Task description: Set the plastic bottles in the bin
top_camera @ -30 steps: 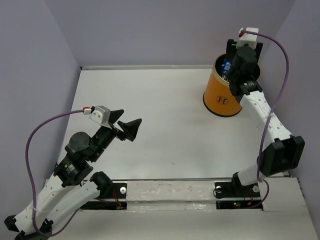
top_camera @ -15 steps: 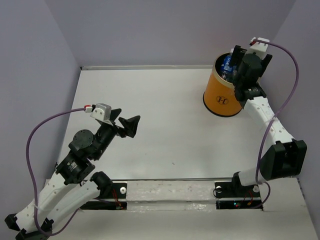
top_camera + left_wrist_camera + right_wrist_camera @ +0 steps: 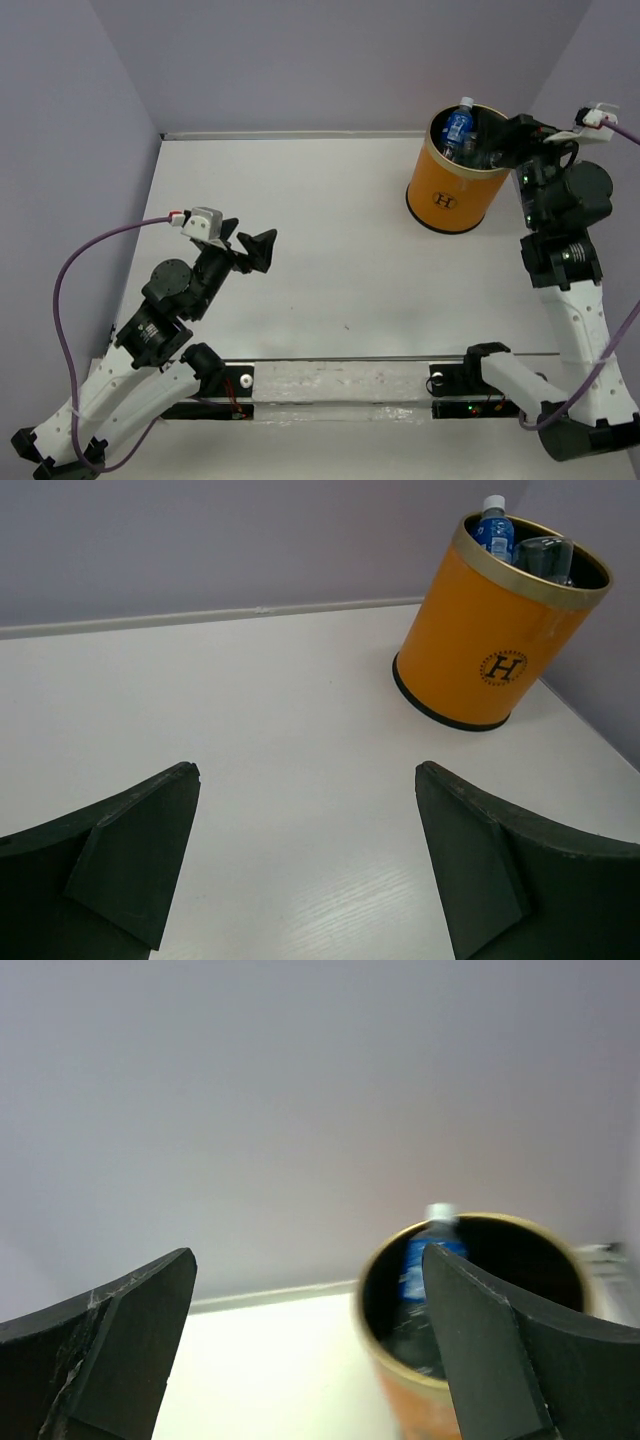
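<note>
The orange bin [image 3: 450, 185] with its "H" mark stands at the table's far right. Plastic bottles stand inside it: a blue-labelled bottle [image 3: 458, 126] pokes above the rim, with clear bottles [image 3: 478, 148] beside it. No bottle lies on the table. My right gripper [image 3: 503, 146] is open and empty, just right of the bin's rim. Its view shows the bin [image 3: 405, 1410] and the blue-labelled bottle [image 3: 413, 1265] between open fingers. My left gripper [image 3: 252, 250] is open and empty above the table's left side, far from the bin [image 3: 480, 630].
The white table [image 3: 330, 230] is walled in by lilac panels at the back and both sides. The bin stands close to the right wall and the back corner. The arm bases sit on a rail at the near edge.
My right arm has drawn back from above the bin to its right side, open and empty. The bottles inside the bin now show. The left arm has barely moved.
</note>
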Robot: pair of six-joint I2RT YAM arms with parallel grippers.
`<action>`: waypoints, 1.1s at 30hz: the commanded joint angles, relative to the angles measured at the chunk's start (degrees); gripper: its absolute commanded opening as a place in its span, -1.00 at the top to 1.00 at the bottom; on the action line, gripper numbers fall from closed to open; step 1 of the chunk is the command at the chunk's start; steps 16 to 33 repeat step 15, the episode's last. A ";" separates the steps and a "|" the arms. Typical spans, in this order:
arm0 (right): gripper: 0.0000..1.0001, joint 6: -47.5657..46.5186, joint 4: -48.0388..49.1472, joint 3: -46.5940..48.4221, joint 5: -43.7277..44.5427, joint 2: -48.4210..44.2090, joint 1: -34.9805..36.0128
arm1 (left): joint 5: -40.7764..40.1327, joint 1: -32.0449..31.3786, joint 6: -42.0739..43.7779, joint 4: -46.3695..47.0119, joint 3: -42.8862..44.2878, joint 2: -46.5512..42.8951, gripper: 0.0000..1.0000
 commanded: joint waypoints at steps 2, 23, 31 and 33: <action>-0.99 13.21 -2.38 -10.24 -33.60 -11.50 0.45 | 0.73 0.44 -1.24 3.64 -0.12 -2.97 -0.98; -0.99 7.86 -12.20 -17.72 -31.89 -44.23 0.45 | 4.25 0.44 -7.21 -0.41 16.57 -6.32 -0.98; -0.99 7.86 -12.20 -17.72 -31.89 -44.23 0.45 | 4.25 0.44 -7.21 -0.41 16.57 -6.32 -0.98; -0.99 7.86 -12.20 -17.72 -31.89 -44.23 0.45 | 4.25 0.44 -7.21 -0.41 16.57 -6.32 -0.98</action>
